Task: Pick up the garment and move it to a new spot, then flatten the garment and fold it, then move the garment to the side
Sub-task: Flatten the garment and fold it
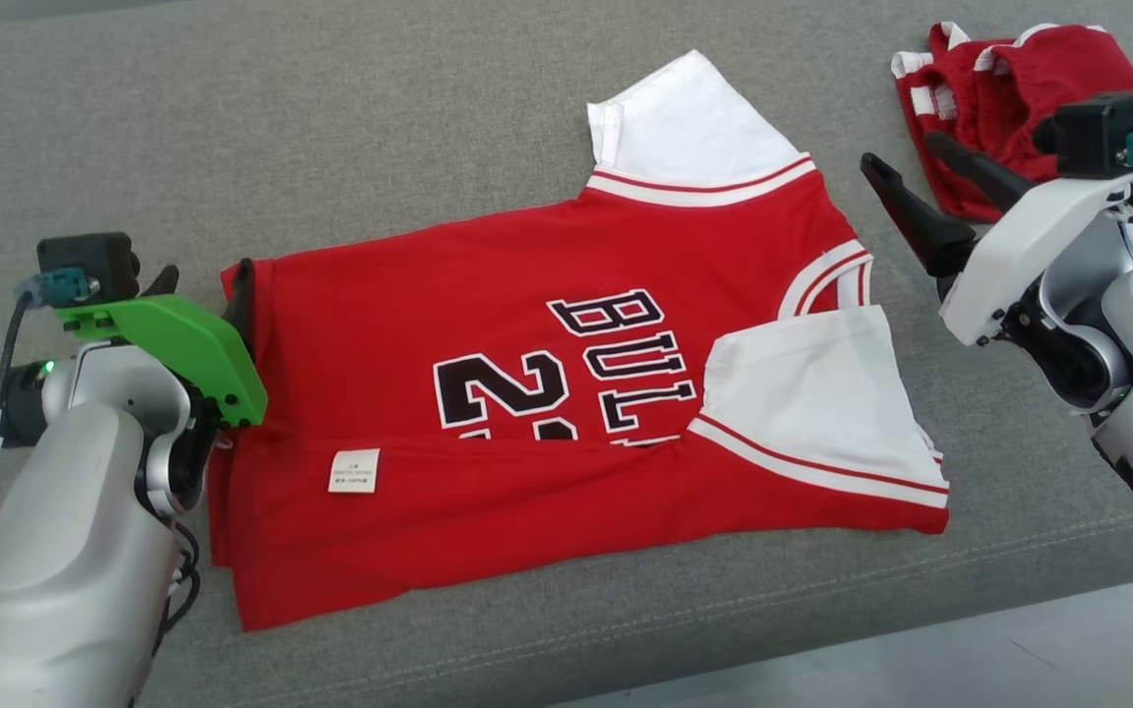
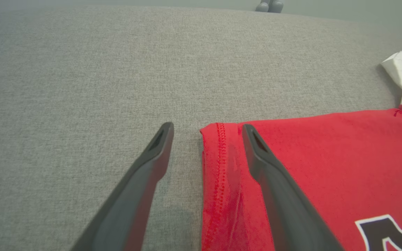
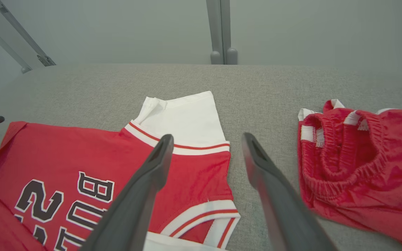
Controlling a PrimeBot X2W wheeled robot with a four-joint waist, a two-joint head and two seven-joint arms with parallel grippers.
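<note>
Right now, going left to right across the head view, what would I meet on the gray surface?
left end effector → red jersey → red shorts. The right end effector overlaps the shorts, so I leave it out of the order.

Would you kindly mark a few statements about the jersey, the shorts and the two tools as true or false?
1. The left tool is open at a hem corner of the jersey. True.
2. The right tool is shut on the shorts. False: it is open and holds nothing.
3. The jersey's near edge is folded over, showing a white label. True.
4. The shorts lie on top of the jersey. False: they lie apart from it on the grey surface.
</note>
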